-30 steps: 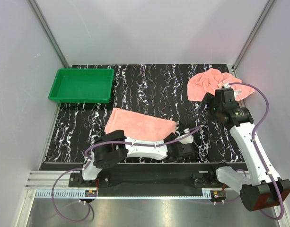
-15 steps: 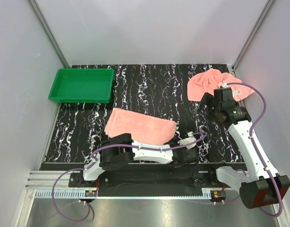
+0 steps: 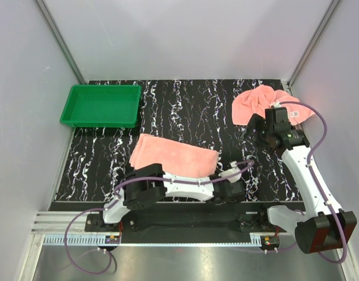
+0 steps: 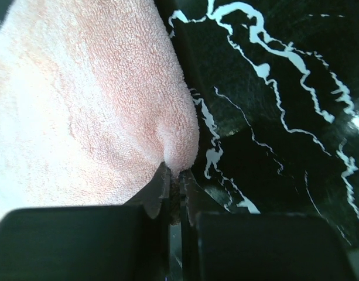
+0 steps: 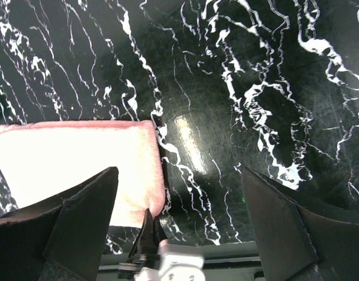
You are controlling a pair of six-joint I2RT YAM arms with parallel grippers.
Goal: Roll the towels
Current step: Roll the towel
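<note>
Seen from my remote station, the left gripper (image 4: 174, 180) is clenched on the near right corner of the flat towel (image 3: 173, 155), which lies on the black marbled table (image 3: 191, 105) just beyond the arm bases. My right gripper (image 5: 178, 175) hangs with its fingers spread wide and empty, just on the near side of the crumpled towel (image 3: 255, 102) heaped at the far right. A green tray (image 3: 74, 111) sits at the far left.
</note>
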